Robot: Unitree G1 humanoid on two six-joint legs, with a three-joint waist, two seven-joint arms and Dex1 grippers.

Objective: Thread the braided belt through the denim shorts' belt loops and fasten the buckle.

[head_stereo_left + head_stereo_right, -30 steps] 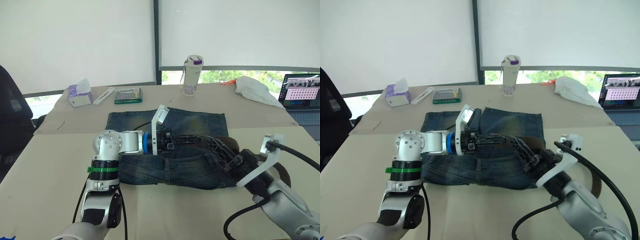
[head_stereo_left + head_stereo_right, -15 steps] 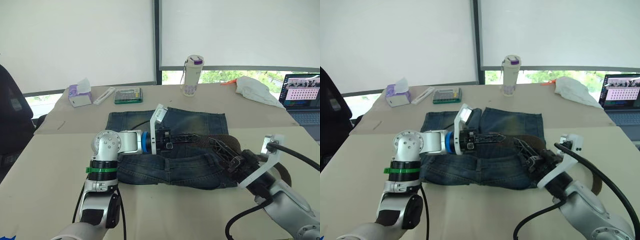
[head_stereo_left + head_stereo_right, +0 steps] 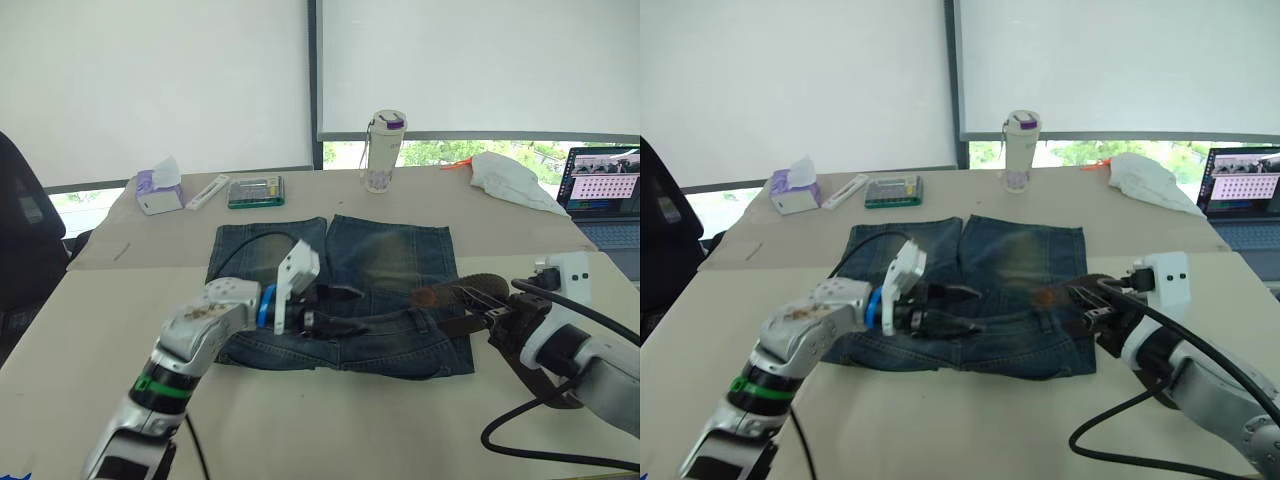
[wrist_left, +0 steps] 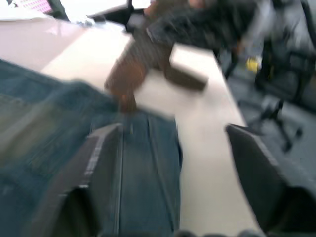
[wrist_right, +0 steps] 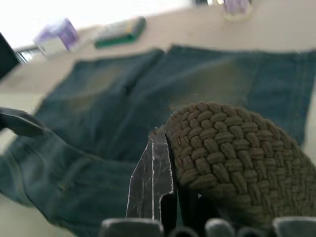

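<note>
Over denim shorts [image 3: 380, 270], right gripper [image 3: 478, 312] pinching braided belt [image 5: 232, 163]

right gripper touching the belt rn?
Touching. In the right wrist view the right gripper is shut on the belt, with the braided strap bulging up against its fingers.

The left claw [image 3: 330, 308] is no longer stretched across the middle of the shorts [image 3: 385, 250]; it is now sitting lower and farther left, over the waistband, with its fingers spread apart. The right claw [image 3: 478, 308] is now off the shorts' right edge, having pulled back to the right. It is gripping the belt [image 5: 232, 163], whose loop now arches beside the shorts.
</note>
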